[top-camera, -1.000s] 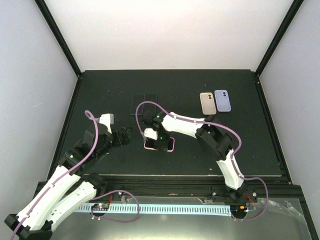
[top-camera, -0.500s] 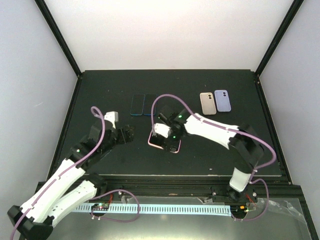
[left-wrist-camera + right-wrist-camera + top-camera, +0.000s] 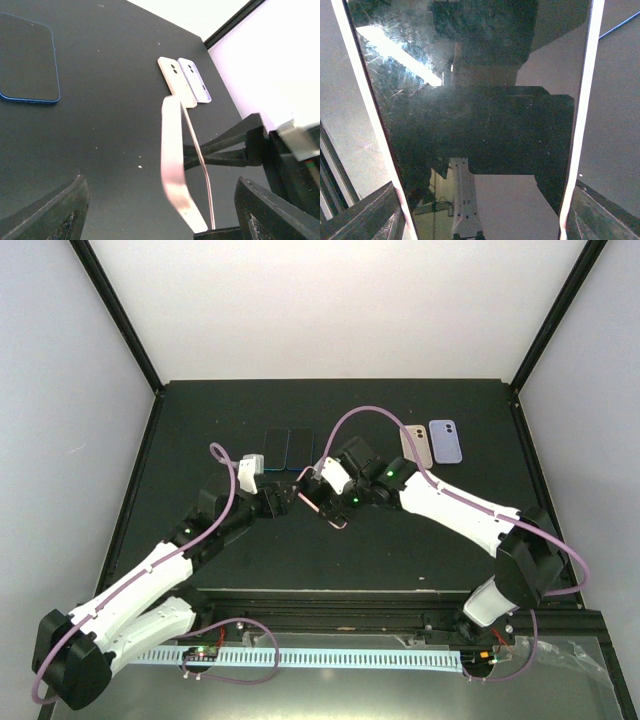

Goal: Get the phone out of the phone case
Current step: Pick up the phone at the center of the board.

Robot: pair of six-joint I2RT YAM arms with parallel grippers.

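The phone [image 3: 470, 100] in its pink phone case [image 3: 322, 512] is held tilted off the black table, screen toward the right wrist camera. My right gripper [image 3: 338, 498] is shut on it across the case's long sides [image 3: 582, 100], with fingers [image 3: 375, 215] at the bottom corners of that view. My left gripper [image 3: 283, 502] is at the phone's left end, open. In the left wrist view the case [image 3: 172, 165] shows edge-on and bowed, standing between the jaws of the left gripper [image 3: 162, 215], nearer the right finger [image 3: 270, 210]. The left gripper's fingers are not touching it.
Two dark bare phones [image 3: 276, 448] [image 3: 300, 448] lie flat behind the grippers; one shows as the dark phone [image 3: 27, 57]. A beige case [image 3: 415, 445] and a lilac case [image 3: 446, 440] lie at the back right. Black rails frame the table.
The right arm lifted the cased phone off the table and carried it back and tilted. The left arm reached forward and right up to it, and its jaws narrowed a little.
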